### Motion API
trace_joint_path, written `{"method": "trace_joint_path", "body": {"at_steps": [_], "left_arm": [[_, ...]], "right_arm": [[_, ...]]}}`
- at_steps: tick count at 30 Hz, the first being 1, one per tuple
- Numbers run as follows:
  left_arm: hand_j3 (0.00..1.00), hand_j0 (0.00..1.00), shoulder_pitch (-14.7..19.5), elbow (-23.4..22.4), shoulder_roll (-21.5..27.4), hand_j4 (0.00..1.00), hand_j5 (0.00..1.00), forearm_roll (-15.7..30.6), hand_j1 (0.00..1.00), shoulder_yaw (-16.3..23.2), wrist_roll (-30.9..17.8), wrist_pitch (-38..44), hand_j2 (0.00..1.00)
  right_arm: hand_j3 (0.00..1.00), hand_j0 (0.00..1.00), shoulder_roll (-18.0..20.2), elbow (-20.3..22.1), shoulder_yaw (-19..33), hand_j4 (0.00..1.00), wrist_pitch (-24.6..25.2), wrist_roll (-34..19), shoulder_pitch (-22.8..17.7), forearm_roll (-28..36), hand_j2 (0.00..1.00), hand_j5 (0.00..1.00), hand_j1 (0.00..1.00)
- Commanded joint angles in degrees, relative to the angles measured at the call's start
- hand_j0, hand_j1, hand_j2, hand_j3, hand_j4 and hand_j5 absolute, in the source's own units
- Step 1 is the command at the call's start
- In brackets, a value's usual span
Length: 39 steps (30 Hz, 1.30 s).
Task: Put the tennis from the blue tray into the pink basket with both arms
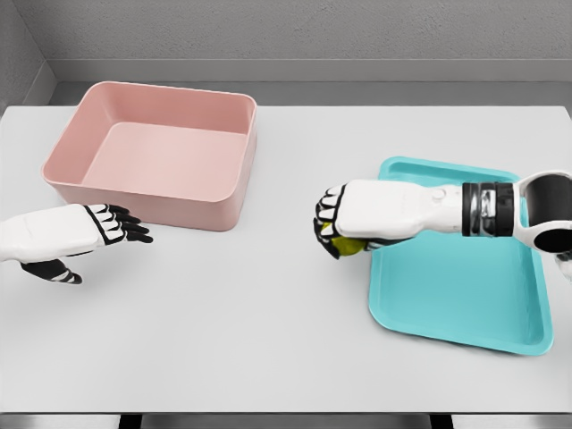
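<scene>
A yellow-green tennis ball (349, 245) peeks out under my right hand (332, 225), whose fingers are curled around it just left of the blue tray (465, 304). Most of the ball is hidden by the palm and fingers. The pink basket (152, 152) stands at the back left of the white table. My left hand (107, 234) hovers in front of the basket's near wall, fingers spread and holding nothing.
The white table (250, 322) ends in a dark edge along the bottom of the picture. A grey wall runs behind the table's far edge.
</scene>
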<state>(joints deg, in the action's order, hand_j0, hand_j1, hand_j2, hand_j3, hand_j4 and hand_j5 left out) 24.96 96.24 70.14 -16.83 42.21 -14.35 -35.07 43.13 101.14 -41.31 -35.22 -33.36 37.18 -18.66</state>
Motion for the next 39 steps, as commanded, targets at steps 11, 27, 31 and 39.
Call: {"method": "trace_joint_path", "body": {"at_steps": [11, 27, 31, 39], "left_arm": [[1.00, 1.00, 0.0, 0.0, 0.4, 1.00, 1.00, 0.3, 1.00, 0.0, 0.0, 0.1, 1.00], [1.00, 1.00, 0.0, -0.3, 0.4, 1.00, 1.00, 0.2, 1.00, 0.3, -0.1, 0.1, 1.00], [1.00, 1.00, 0.0, -0.3, 0.4, 1.00, 1.00, 0.2, 1.00, 0.3, -0.1, 0.1, 1.00], [1.00, 1.00, 0.0, -0.8, 0.4, 1.00, 1.00, 0.3, 1.00, 0.3, -0.1, 0.1, 1.00]], "right_arm": [[0.31, 0.31, -8.5, 0.0, -7.5, 0.31, 0.2, -0.2, 3.5, -1.6, 0.31, 0.31, 0.31], [0.31, 0.31, -24.1, -7.3, -13.6, 0.31, 0.2, -0.2, 7.1, -6.6, 0.31, 0.31, 0.31], [0.31, 0.31, -28.3, -13.9, -13.7, 0.31, 0.2, -0.2, 7.2, -8.2, 0.31, 0.31, 0.31], [0.31, 0.31, -31.8, -21.6, -13.8, 0.31, 0.2, -0.2, 7.7, -9.9, 0.31, 0.31, 0.31]]}}
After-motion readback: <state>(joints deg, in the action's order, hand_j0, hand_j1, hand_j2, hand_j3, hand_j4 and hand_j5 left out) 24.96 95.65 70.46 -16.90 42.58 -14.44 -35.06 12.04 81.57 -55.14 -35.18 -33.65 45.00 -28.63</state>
